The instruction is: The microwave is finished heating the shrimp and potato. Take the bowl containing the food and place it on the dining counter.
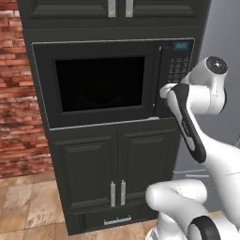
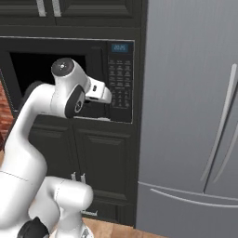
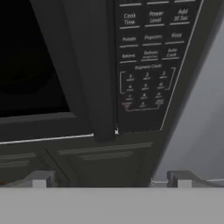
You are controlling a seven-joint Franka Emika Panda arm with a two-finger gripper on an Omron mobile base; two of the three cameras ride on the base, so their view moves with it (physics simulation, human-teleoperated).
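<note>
Two fingers [image 3: 111, 180] spread wide, holding nothing, before the shut microwave [image 1: 101, 84].

The fingers face the door's right edge beside the button panel [image 3: 146, 65]; the door window [image 1: 99, 83] lies to their left. I judge the bowl sits hidden behind that dark glass. The hand view shows button labels; the right base view adds the grey fridge [image 2: 190, 116].

Black microwave [image 1: 112, 82] with dark glass window and small blue display [image 1: 181, 45]; black panelled cabinet doors [image 1: 115, 176] below it, red brick wall [image 1: 16, 93] left, plain grey fridge [image 2: 190, 116] right, tan floor tiles [image 1: 28, 206] beneath.
</note>
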